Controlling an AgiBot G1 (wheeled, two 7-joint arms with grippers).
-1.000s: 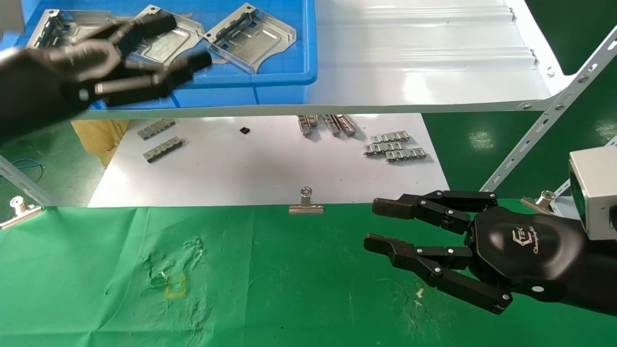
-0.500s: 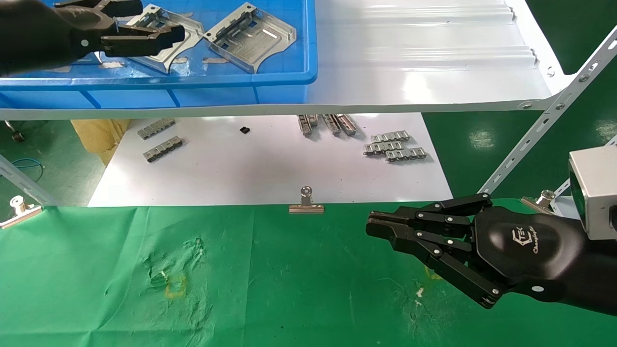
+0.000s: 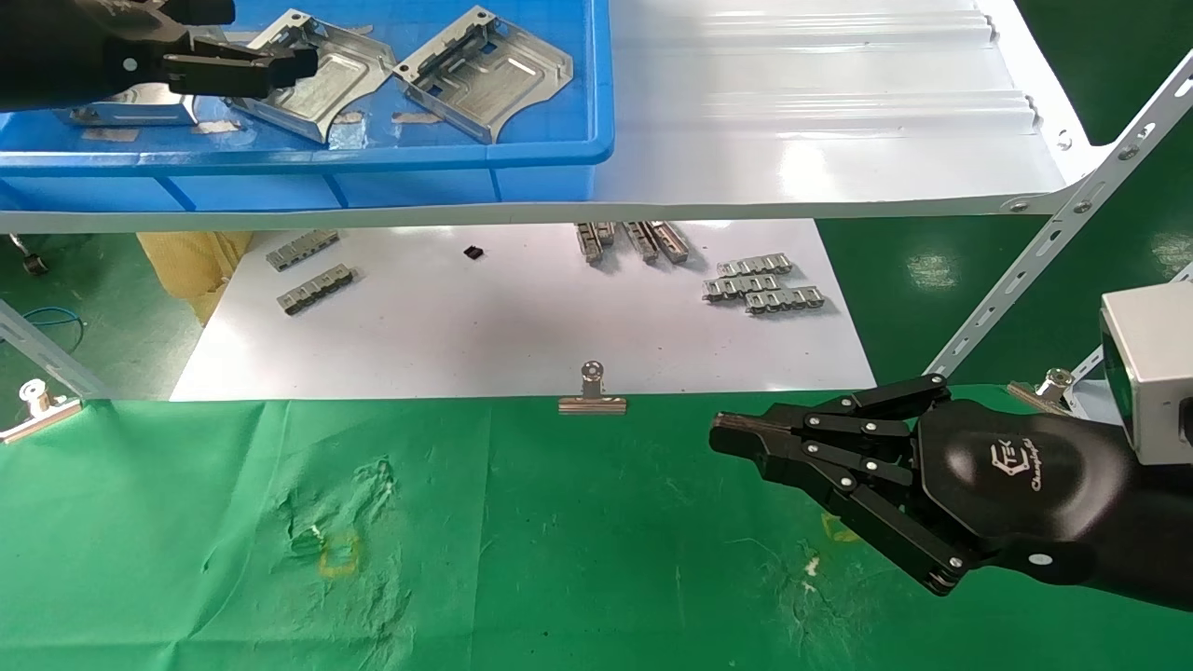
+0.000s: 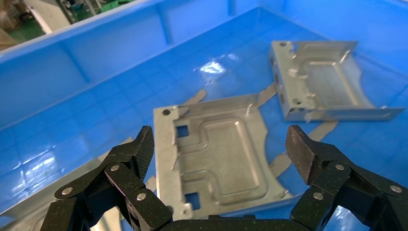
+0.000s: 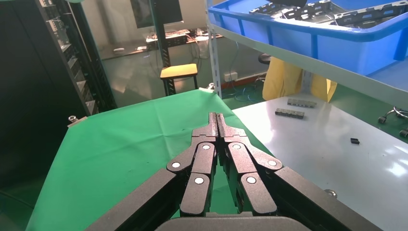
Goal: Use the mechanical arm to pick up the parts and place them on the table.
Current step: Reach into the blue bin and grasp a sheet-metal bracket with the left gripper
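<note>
Care is needed as the spread left tool, poised over the middle part in the blue bin, is lowered squarely astride its rims, while the right tool, fingers pressed together, is parked over the worktop near its far right corner.

Since a second ago the left gripper has swung up from in front of the blue bin to hang over the middle plate inside it, fingers spread wide. Beside the bin's shelf, the right gripper has pressed its fingers together.
</note>
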